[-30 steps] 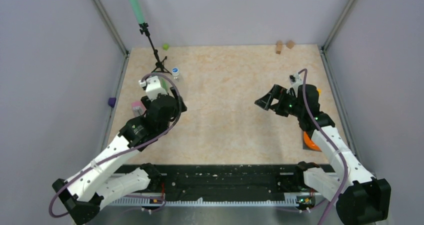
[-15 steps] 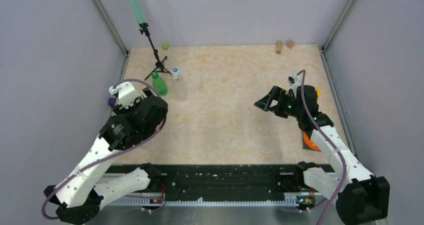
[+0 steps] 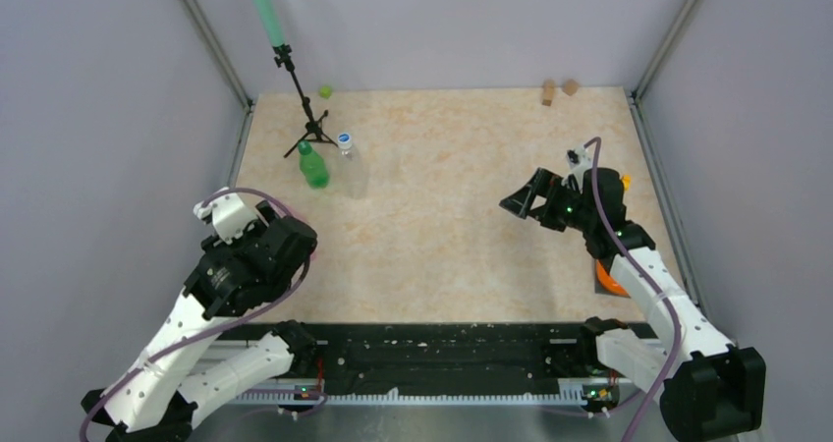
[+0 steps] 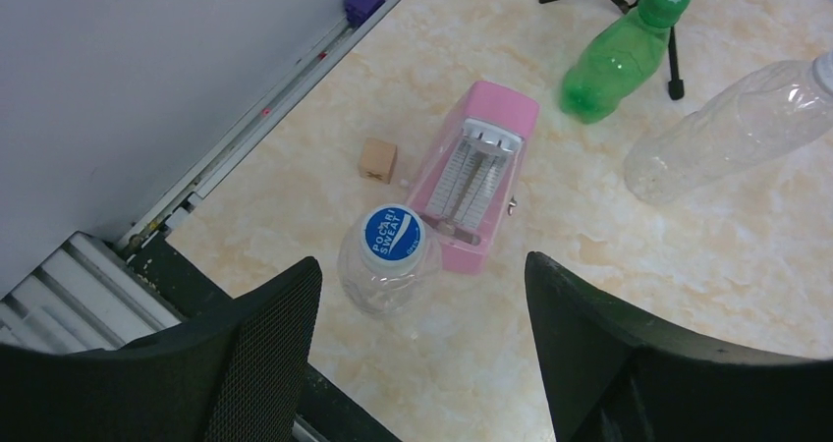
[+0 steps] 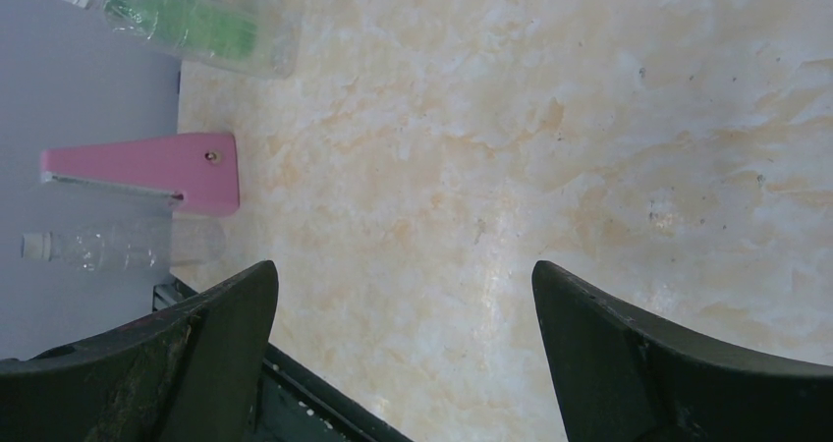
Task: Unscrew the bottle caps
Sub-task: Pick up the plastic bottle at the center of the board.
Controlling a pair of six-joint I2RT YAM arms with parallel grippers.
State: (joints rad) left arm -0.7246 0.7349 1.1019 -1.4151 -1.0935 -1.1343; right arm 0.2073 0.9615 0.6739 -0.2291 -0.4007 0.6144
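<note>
Your left gripper [image 4: 422,267] hangs with jaws apart and empty over the near-left small clear plastic bottle [image 4: 388,293], its round blue screw cap [image 4: 391,238] on, just beside a pink wedge-shaped box [image 4: 478,189]. Your right gripper [image 5: 403,270] is spread wide and empty over the marbled beige table [image 3: 442,236] at right. Farther left stand the translucent green plastic bottle [image 4: 614,64], with its dark green cap [image 4: 664,0] on, and a taller clear plastic bottle [image 4: 732,128] just beside it.

A green bottle [image 4: 609,69], capped, stands beside a clear bottle [image 4: 727,128]. A second clear bottle [image 4: 385,270], blue cap [image 4: 392,238] on, stands apart.
</note>
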